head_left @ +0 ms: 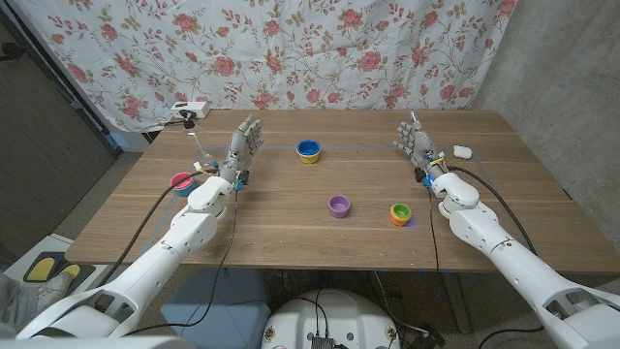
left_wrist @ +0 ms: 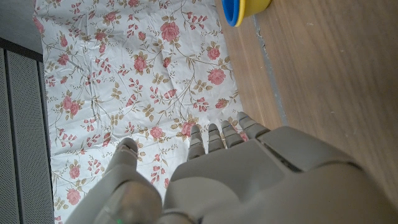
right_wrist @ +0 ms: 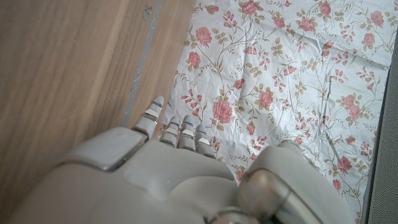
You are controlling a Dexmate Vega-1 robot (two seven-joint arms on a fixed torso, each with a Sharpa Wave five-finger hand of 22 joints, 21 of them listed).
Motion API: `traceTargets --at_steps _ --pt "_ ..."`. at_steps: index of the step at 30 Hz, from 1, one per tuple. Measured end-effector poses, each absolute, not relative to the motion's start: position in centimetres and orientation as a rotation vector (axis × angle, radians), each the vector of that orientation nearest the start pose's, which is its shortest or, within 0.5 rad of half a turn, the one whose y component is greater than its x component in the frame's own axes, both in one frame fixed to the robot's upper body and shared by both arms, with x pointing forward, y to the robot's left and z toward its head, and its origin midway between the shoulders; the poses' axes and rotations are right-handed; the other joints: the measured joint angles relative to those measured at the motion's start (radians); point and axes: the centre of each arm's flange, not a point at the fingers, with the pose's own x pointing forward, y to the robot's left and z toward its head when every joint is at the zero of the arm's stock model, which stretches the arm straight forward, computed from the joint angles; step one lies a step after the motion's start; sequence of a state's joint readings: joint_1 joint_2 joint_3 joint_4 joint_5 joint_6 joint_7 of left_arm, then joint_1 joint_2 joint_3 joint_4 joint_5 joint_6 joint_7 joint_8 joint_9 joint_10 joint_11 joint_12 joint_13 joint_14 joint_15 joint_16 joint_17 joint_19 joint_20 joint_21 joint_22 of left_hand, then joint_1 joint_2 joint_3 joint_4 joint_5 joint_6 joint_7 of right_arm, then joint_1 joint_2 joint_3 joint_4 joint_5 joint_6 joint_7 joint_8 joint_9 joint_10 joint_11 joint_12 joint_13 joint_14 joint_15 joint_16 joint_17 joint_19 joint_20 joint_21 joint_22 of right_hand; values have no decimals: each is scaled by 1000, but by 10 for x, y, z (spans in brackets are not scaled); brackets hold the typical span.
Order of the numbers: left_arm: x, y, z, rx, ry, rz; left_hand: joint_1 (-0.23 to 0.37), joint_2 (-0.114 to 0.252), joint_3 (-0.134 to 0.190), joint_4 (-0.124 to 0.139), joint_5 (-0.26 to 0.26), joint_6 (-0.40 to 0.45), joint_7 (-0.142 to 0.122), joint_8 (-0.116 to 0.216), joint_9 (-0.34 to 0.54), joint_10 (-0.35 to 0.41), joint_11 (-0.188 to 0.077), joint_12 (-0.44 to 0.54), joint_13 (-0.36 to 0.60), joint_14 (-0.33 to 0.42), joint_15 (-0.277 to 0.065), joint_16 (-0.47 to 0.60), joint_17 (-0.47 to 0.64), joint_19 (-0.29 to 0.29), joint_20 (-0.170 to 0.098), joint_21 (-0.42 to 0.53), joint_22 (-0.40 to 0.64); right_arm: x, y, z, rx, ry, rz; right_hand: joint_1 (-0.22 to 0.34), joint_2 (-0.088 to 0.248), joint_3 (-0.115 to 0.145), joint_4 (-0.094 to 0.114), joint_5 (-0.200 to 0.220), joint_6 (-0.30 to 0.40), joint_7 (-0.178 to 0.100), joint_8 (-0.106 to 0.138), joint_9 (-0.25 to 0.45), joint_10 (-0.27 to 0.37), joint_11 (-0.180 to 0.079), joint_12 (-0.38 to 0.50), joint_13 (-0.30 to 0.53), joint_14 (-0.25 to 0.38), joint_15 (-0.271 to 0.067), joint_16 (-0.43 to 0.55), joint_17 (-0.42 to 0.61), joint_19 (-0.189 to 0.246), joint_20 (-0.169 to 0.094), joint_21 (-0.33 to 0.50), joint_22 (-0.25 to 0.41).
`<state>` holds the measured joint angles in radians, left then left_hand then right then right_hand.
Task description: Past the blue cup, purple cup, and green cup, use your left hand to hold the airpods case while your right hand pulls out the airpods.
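No readable text, labels, brands or nos. anywhere you look: cups, airpods case (head_left: 462, 151), counter (head_left: 291, 223) and floral cloth (head_left: 320, 48) all carry no legible marks; anything smaller is too blurred.

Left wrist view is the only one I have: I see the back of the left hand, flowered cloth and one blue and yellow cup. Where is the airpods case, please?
Observer: The airpods case lies near the table's far right corner, just right of the right hand.
Operator: Is some hand holding it already?
Observer: No. The right hand is raised beside it with fingers apart, holding nothing.
Operator: And my left hand, is it near?
Observer: No. The left hand is far off on the left side, beyond the blue cup.
Operator: Which other cups stand there?
Observer: The purple cup and green cup stand nearer the front.
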<state>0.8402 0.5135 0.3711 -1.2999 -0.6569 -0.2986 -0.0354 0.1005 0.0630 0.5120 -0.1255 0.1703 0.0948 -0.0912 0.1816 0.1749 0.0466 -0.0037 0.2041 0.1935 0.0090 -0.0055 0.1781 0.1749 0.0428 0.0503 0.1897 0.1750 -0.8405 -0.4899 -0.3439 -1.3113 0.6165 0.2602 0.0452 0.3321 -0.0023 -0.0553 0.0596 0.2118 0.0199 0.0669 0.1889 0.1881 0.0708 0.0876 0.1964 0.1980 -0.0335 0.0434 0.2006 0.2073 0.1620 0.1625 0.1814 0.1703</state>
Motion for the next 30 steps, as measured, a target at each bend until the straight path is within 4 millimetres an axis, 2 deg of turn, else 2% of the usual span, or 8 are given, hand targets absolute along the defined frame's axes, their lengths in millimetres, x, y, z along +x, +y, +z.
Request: traceTargets --at_steps 18,30 --pt "651 291 -26 -26 -607 -227 0 0 0 0 0 -6 -5 0 0 3 4 0 0 -6 -6 0 0 0 0 0 0 646 -285 -18 5 -590 208 9 10 0 0 0 0 0 0 0 0 0 1 0 -7 14 0 -3 0 0 4 0" --pt "647 284 -32 -41 -606 -228 0 0 3 3 0 -6 -5 0 0 3 4 0 0 -6 -5 0 0 -4 3 0 0 640 -299 -12 -41 -599 154 14 15 2 -8 0 0 -1 0 -2 2 -2 0 0 -17 5 0 -3 -6 6 4 0"
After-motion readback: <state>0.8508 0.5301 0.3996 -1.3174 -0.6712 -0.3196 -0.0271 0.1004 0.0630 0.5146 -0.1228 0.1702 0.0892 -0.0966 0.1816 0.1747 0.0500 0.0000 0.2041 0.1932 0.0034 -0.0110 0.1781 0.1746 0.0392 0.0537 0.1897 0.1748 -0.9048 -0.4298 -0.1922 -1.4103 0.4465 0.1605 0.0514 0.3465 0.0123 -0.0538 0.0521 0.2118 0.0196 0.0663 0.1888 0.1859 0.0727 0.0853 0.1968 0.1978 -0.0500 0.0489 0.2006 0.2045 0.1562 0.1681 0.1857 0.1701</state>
